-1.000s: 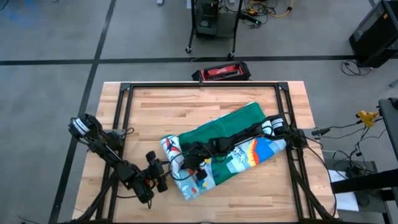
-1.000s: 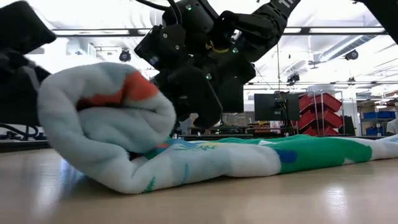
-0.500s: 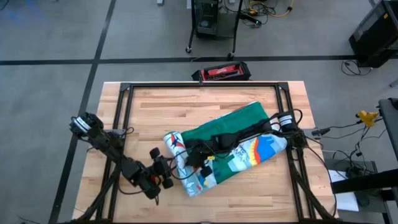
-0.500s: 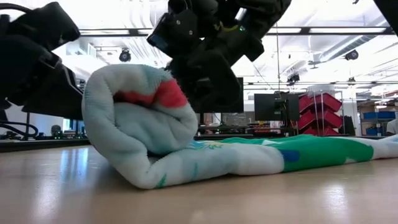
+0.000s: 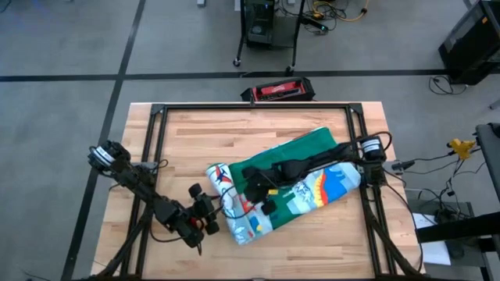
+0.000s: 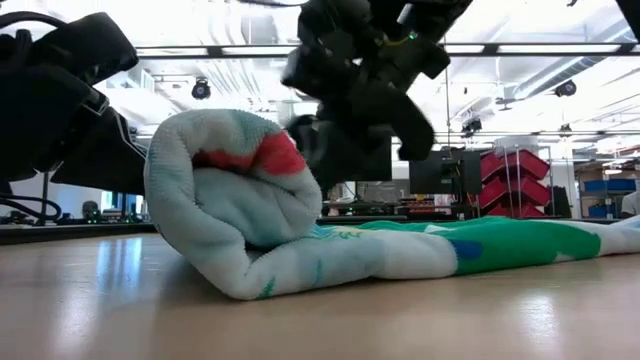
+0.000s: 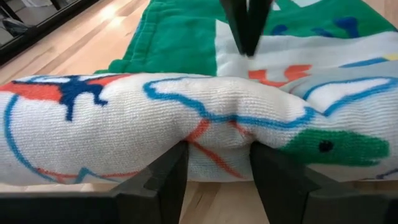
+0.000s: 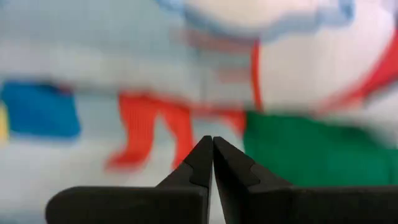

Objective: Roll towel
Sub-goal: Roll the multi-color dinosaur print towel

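- Towel (image 5: 293, 183) lying diagonal mid-table (image 5: 195, 140), near end rolled into fat tube, rest flat with green back up at far side.
- Left gripper (image 7: 214, 165) open, fingers (image 7: 168, 177) pressed against roll's near face, straddling a bulge.
- Right gripper (image 8: 212, 152) pinched closed, empty, hovering above flat printed part just behind roll.
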